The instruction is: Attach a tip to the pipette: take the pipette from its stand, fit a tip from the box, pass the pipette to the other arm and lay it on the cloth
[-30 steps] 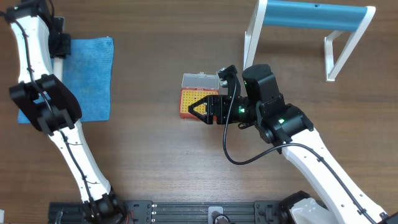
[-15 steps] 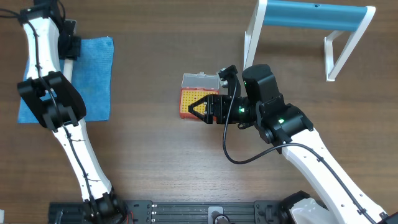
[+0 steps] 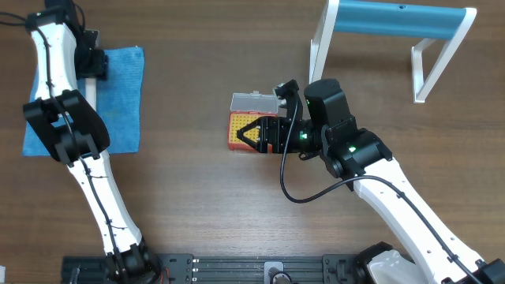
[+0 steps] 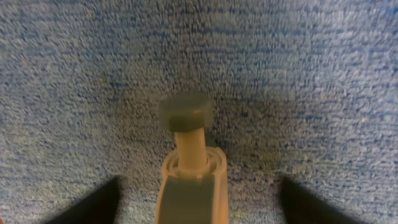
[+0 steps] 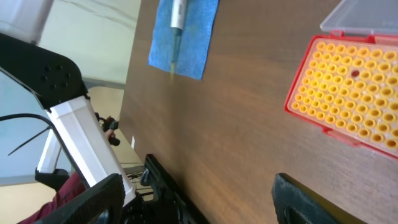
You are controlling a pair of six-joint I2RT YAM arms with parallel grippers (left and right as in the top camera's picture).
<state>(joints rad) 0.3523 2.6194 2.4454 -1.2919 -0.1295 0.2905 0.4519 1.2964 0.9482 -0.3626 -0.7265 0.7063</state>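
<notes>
- Far left, we see the pipette (image 4: 189,143) lying on the blue cloth (image 3: 122,87), yellow tip near the cloth's edge
- Left gripper (image 4: 199,183) low over it, fingers spread wide, gripping nothing (plunger knob sits between them)
- Mid-table, tip box (image 5: 348,87), lid open
- Right gripper (image 5: 198,180) near the box, fingers released, empty
- Far right, we note the blue-and-white stand (image 3: 394,20)

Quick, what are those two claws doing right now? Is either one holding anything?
Left gripper: open, fingers either side of the pipette on the cloth.
Right gripper: open, holding nothing.
</notes>
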